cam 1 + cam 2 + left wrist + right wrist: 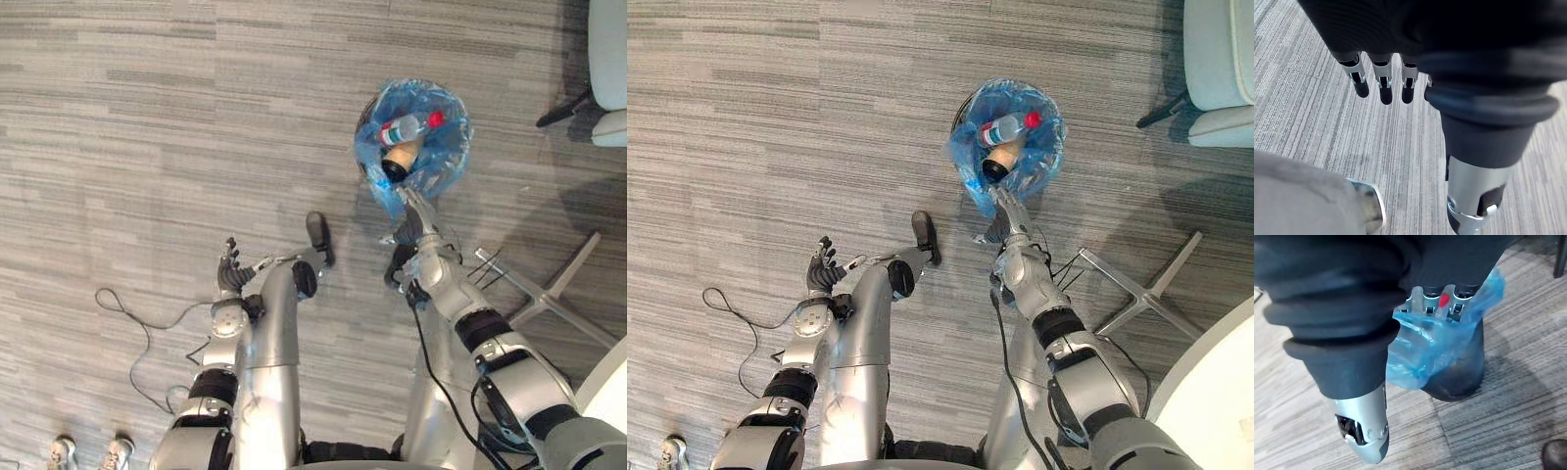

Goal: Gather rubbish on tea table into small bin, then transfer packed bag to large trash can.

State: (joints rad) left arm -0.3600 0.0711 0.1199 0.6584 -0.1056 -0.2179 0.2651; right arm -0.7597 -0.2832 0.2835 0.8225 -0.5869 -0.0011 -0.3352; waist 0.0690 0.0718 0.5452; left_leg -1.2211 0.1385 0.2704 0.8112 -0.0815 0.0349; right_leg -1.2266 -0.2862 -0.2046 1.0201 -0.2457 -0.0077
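A small dark bin (1459, 372) lined with a blue plastic bag (441, 147) stands on the carpet floor. Inside lie a clear bottle with a red cap (407, 127) and a brown cup-like piece (399, 157). My right hand (416, 220) reaches out to the bag's near rim, where a fold of blue plastic (1420, 347) drapes over the front of the hand (1352, 308). My left hand (230, 269) hangs low over bare floor to the left, well away from the bin. Its fingers (1385, 83) are straight and hold nothing.
Thin metal table legs (549, 294) spread on the floor just right of my right arm. A white seat (609, 59) is at the far right, and a white round tabletop edge (609, 382) at the lower right. A person's shoes (88, 452) show at the lower left.
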